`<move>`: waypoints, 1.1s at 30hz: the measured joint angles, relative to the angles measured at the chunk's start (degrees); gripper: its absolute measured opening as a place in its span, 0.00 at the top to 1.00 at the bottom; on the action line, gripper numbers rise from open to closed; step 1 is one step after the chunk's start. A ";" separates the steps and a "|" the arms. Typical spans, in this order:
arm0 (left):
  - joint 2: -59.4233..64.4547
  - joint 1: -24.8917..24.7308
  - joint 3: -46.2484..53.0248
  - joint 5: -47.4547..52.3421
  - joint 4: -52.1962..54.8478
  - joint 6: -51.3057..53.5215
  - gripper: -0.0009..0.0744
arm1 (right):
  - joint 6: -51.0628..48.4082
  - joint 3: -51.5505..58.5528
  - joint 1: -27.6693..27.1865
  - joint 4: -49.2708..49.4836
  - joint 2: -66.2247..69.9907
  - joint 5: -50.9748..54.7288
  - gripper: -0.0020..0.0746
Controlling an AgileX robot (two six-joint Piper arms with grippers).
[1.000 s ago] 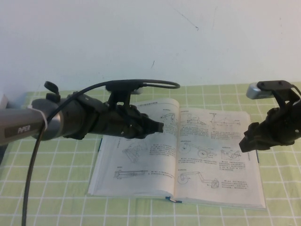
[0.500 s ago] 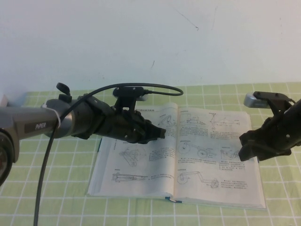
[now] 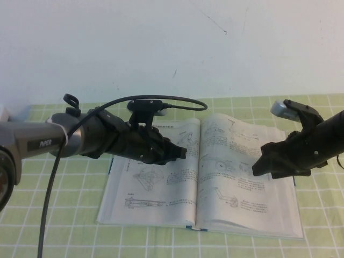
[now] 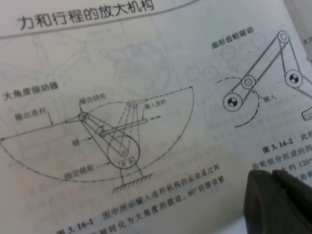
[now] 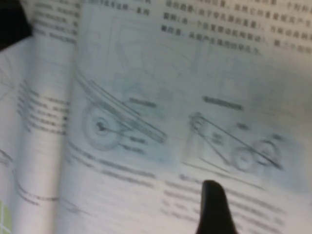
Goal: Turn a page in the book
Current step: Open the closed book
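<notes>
The book [image 3: 156,201] lies open on the green checked cloth, showing off-white pages of machine line drawings. My left gripper [image 3: 184,153] is shut and empty, low over the upper part of the left-hand page; the left wrist view shows its tips [image 4: 275,195] just above the print [image 4: 122,97]. My right gripper [image 3: 258,166] rests on or just over the middle of the right-hand page [image 3: 231,188], which bows up slightly toward the gutter. The right wrist view shows that page [image 5: 146,102] close up, blurred.
The green checked cloth [image 3: 54,226] runs around the book on all sides. A white wall [image 3: 161,43] stands close behind the table. The left arm's black cable [image 3: 48,188] loops down over the left side.
My right gripper has moved left and down from the book's right edge onto the right-hand page, which has shifted and bowed up. The left gripper has moved down a little.
</notes>
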 joint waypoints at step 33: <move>0.00 0.00 0.00 0.02 -0.12 -0.12 0.99 | 7.38 -6.78 -0.04 -13.22 3.92 8.36 0.43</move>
